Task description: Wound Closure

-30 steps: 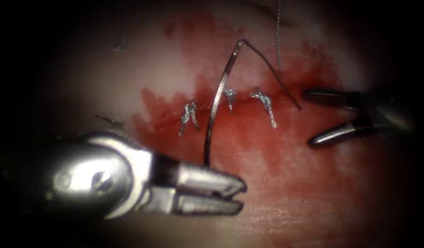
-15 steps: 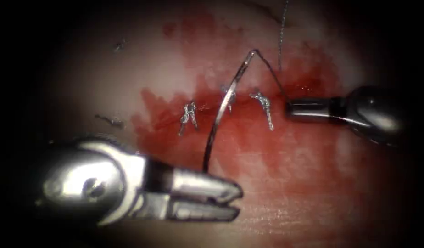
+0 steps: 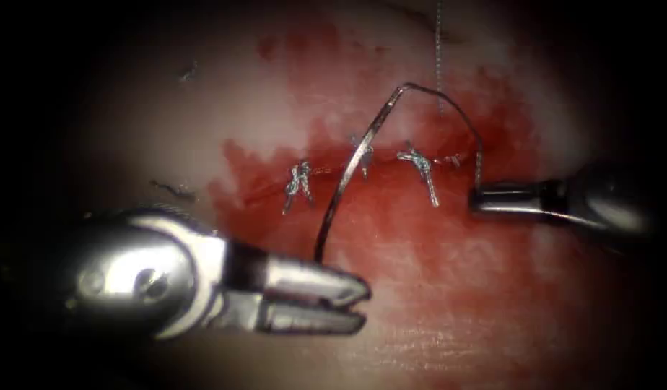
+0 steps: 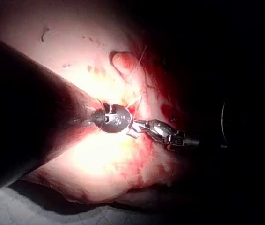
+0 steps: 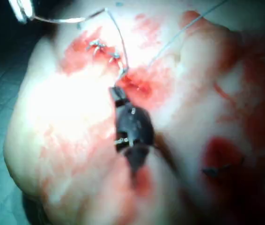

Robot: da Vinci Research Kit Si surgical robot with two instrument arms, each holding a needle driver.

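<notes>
The left end effector (image 3: 351, 303) clamps the stiff, thin, slippery needle (image 3: 351, 170) at its near end, clear above the cut (image 3: 326, 167) in the tissue (image 3: 420, 289), while the right end effector (image 3: 478, 198) is closed on the limp thread (image 3: 456, 115) trailing from the needle's far end.

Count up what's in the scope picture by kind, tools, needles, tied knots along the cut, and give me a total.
Tools: 2, left tool holding the needle's end, right tool shut on the thread.
Needles: 1, the needle arching above the tissue.
Tied knots: 3.
Total: 6.
</notes>
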